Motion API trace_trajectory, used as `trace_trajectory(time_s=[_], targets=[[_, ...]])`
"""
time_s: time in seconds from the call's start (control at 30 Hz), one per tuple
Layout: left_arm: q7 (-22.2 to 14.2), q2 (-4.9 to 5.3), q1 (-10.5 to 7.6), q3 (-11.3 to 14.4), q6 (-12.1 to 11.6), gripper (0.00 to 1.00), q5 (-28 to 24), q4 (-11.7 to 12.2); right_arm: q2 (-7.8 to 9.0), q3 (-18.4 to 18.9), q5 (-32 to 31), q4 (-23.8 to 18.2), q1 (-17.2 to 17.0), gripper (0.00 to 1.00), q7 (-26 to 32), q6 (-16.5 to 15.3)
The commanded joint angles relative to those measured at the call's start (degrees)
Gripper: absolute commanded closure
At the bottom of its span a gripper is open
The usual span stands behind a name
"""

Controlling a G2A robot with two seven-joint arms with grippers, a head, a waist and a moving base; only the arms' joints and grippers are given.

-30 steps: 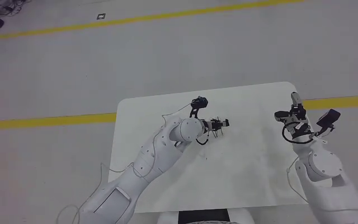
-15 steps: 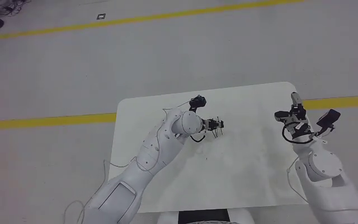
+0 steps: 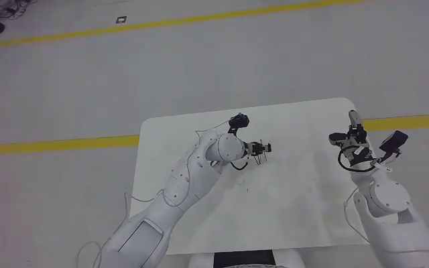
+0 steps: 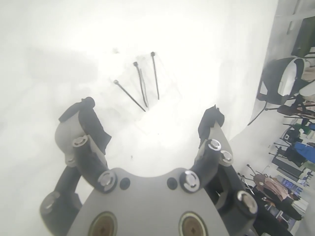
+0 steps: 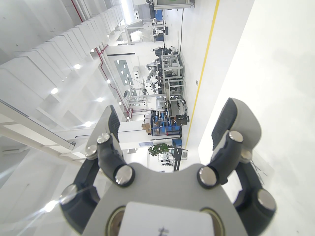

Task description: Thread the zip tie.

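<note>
Three black zip ties lie loose and side by side on the white table (image 3: 301,201): one (image 4: 129,95) nearest a finger, one (image 4: 141,84) in the middle, one (image 4: 155,75) farthest out. None is threaded. My left gripper (image 4: 151,106) hovers just short of them, open, with nothing between its fingers; in the top view the left gripper (image 3: 263,148) is over the table's middle. My right gripper (image 5: 171,110) is open and empty, pointing out into the room. In the top view the right gripper (image 3: 352,120) stands at the table's far right corner.
The table's right edge (image 4: 268,57) runs well away from the zip ties, with chairs and stands beyond it. A yellow floor line (image 3: 67,144) crosses behind the table.
My left gripper drew back a little to the left, then edged right again over the zip ties. The right arm has not moved.
</note>
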Motion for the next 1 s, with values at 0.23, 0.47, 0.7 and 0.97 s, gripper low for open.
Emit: trace_trajectory(time_s=[0.23,0.47,0.7,0.97], targets=[[-0.1,0.49,2.6,-3.8,0.3,0.0,-4.5,-3.6,0.0,0.0,0.0,0.0,0.0,0.0,0.0,0.0],[0.6,0.38,2.66,-4.2,0.3,0.0,-4.7,-3.3,0.0,0.0,0.0,0.0,0.0,0.0,0.0,0.0],[0.6,0.38,2.66,-4.2,0.3,0.0,-4.7,-3.3,0.0,0.0,0.0,0.0,0.0,0.0,0.0,0.0],[0.6,0.38,2.66,-4.2,0.3,0.0,-4.7,-3.3,0.0,0.0,0.0,0.0,0.0,0.0,0.0,0.0]])
